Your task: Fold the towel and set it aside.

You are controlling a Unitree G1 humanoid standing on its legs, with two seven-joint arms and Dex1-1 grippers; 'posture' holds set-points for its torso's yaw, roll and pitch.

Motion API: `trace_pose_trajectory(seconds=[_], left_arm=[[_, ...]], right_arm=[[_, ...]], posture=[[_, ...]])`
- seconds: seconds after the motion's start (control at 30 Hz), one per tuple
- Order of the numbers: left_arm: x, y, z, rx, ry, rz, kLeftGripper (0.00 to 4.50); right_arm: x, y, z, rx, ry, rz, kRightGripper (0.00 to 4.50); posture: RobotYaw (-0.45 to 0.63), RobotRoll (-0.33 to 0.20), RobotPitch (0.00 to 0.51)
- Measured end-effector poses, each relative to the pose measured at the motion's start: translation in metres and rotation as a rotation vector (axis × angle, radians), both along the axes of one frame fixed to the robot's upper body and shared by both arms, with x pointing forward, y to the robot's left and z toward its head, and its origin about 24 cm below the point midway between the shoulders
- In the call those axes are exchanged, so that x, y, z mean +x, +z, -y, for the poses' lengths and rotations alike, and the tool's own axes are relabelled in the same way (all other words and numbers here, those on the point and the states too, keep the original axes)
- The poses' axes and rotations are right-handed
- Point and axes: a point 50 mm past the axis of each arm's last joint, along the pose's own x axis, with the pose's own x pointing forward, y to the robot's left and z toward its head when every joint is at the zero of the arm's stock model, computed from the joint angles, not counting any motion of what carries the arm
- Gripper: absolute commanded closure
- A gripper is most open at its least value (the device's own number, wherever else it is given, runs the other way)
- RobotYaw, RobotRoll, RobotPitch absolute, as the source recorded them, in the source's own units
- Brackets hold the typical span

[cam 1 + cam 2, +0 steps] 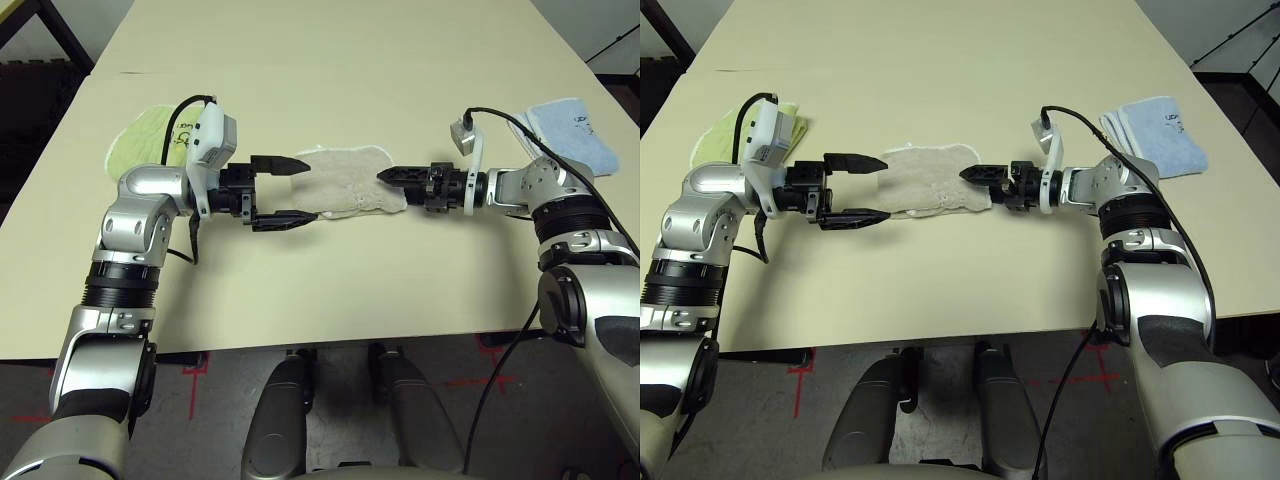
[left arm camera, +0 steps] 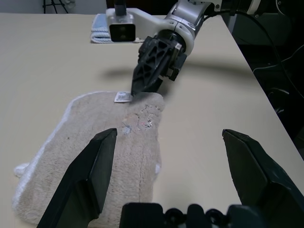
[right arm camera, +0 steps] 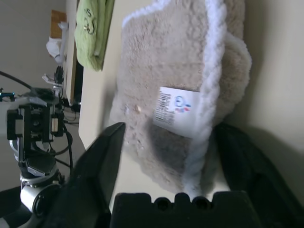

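One beige towel (image 1: 348, 180) with white stitched edging lay flat near the middle of the tabletop (image 1: 330, 60), apparently folded double, with a small white printed label (image 3: 176, 110) at the edge facing the robot's right arm. At that end, the right claw (image 1: 392, 175) pointed along the tabletop toward the towel; the right wrist view showed its two black fingers (image 3: 97, 164) apart, one on either side of the labelled edge, with the cloth lying between them and not pinched. At the opposite end, the left claw (image 1: 290, 190) faced the towel with its jaws spread wide, one finger at the far corner of the cloth and the other along its near edge; contact could not be told. Beyond the left arm, a lime-green folded towel (image 1: 145, 140) rested on the tabletop, and beyond the right arm, a light blue folded towel (image 1: 570, 130) lay near the tabletop's edge.
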Motion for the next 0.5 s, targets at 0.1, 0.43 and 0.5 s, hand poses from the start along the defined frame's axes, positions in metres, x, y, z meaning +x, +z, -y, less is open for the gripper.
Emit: trace_pose_trajectory(seconds=[0.1,0.43,0.5], left_arm=[[0.0,-0.0002,0.0003,0.001,-0.001,-0.001,0.0],[-0.0001,-0.0012,0.0009,0.005,-0.007,-0.009,0.0],[-0.0001,-0.0012,0.001,0.006,-0.007,-0.009,0.0]], right_arm=[[-0.0024,-0.0051,-0.0009,-0.014,0.01,-0.024,2.5],[-0.0065,-0.0022,-0.0049,-0.011,0.046,-0.019,4.46],[-0.0072,-0.0017,-0.0051,-0.007,0.047,-0.016,4.46]], posture=[[0.1,0.0,0.243],[0.08,0.0,0.243],[0.08,0.0,0.243]])
